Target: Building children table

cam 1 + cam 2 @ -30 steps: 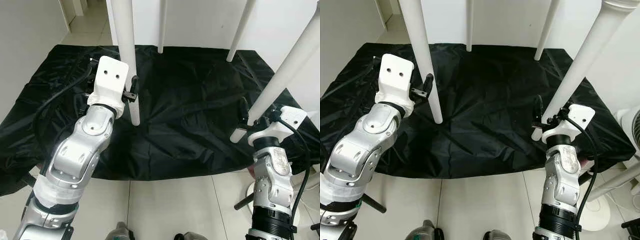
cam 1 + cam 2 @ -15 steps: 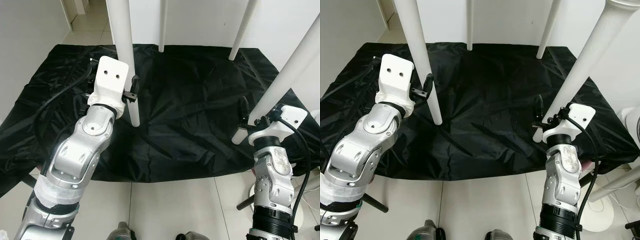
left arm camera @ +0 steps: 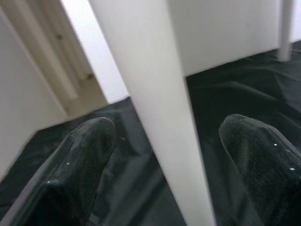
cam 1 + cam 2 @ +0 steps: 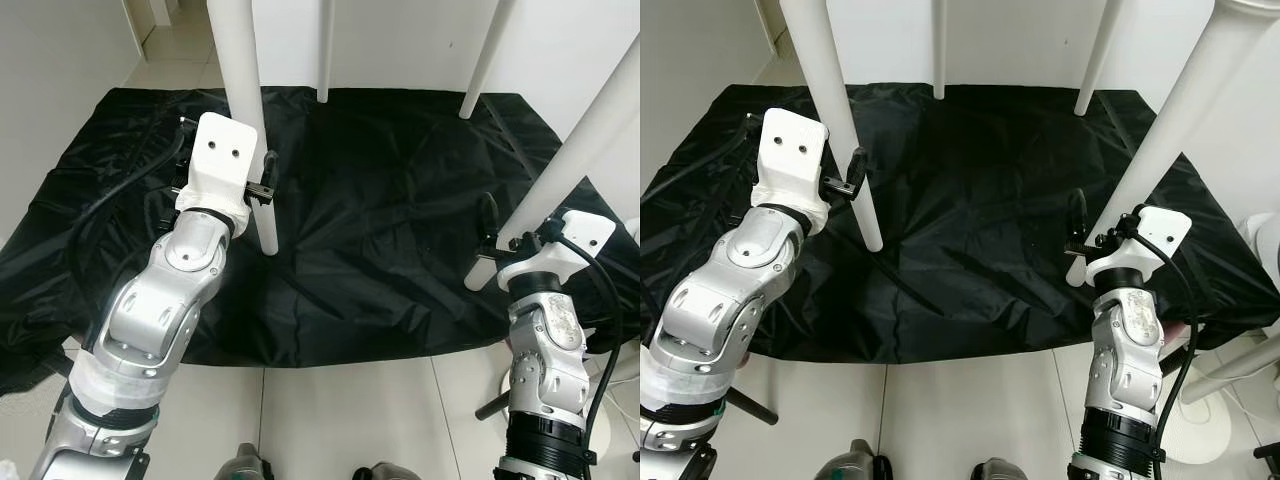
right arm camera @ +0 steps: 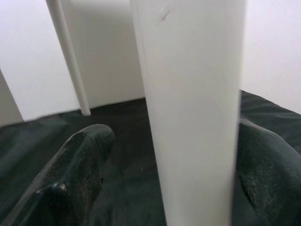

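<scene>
Left wrist view shows the left gripper (image 3: pixel 164 141) open around the near-left table leg (image 4: pixel 247 130), not clamped. Right gripper (image 5: pixel 169 155) also straddles its leg (image 4: pixel 1160 130). Both legs have hardly shifted.

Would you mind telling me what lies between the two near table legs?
Only bare black sheet lies between the left leg and the right leg, as the left eye view shows.
</scene>
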Tool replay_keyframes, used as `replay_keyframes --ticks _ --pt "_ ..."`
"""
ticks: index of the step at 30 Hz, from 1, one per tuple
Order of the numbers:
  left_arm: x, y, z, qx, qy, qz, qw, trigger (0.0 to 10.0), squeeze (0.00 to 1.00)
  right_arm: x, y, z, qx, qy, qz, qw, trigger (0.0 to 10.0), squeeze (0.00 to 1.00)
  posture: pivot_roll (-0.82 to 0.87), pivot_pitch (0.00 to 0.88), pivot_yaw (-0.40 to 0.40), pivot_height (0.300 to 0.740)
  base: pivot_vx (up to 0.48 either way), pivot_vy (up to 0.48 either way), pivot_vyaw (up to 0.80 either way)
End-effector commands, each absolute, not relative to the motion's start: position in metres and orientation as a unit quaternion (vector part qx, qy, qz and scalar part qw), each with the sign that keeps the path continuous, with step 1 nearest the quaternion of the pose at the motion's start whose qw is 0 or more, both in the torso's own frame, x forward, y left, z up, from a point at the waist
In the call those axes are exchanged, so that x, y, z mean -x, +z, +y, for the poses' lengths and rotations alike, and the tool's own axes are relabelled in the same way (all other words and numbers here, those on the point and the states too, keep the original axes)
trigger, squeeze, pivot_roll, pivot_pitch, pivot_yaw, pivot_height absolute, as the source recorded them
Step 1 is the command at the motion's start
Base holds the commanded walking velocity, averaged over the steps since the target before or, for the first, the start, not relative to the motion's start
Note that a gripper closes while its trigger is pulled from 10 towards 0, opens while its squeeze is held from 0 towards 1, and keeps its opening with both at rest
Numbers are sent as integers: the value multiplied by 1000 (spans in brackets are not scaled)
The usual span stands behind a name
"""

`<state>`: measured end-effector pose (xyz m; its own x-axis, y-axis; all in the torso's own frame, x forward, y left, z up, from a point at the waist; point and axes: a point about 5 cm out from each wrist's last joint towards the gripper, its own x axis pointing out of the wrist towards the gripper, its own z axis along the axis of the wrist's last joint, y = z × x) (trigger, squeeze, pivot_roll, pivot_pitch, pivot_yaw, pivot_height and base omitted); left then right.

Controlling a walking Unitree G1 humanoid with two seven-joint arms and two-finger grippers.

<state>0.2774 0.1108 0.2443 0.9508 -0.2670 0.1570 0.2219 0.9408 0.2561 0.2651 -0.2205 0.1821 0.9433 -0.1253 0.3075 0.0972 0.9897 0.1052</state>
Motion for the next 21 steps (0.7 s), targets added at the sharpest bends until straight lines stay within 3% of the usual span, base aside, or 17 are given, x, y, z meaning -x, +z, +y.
replay_keyframes --ticks 1,21 --pt "-268 247 110 -112 -152 -115 975 10000 0 -260 184 -216 -38 -60 -158 985 10000 0 3 0 0 740 0 0 0" --pt "-255 243 109 -103 -181 -127 970 10000 0 -251 183 -211 -28 -65 -155 985 10000 0 4 0 0 740 0 0 0"
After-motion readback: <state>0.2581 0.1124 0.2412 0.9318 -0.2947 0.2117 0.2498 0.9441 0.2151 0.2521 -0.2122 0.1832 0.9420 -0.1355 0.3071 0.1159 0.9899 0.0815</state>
